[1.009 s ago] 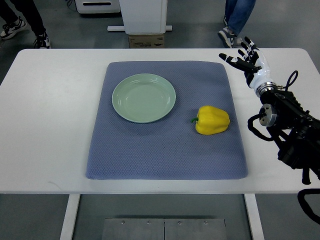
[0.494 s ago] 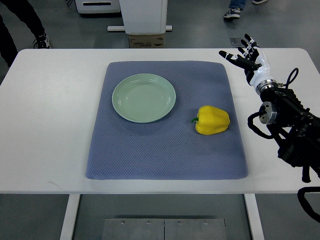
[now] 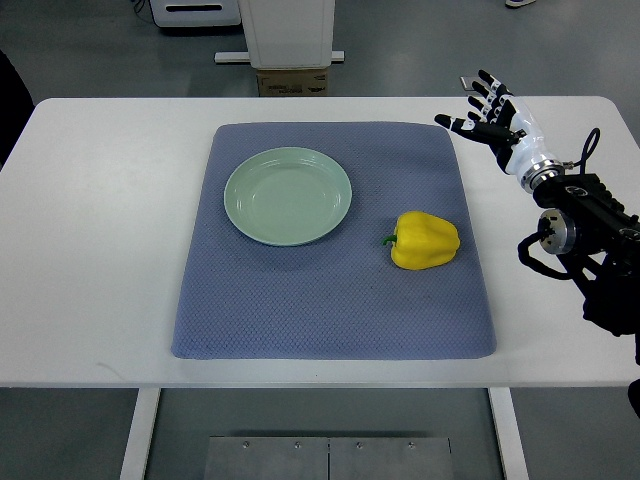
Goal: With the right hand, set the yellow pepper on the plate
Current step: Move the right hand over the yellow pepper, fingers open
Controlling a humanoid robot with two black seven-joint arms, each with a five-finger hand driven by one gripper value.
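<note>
A: Where's the yellow pepper [image 3: 426,240]?
B: Right of the plate [image 3: 288,196], well apart.
A: And the right hand [image 3: 497,123]?
B: Spread, empty, beyond the pepper. Descend over it, avoiding the stem.

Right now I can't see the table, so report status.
Right hand open, far right of mat, empty. Yellow bell pepper on blue-grey mat, untouched. Round pale green plate empty. Nothing between them.
</note>
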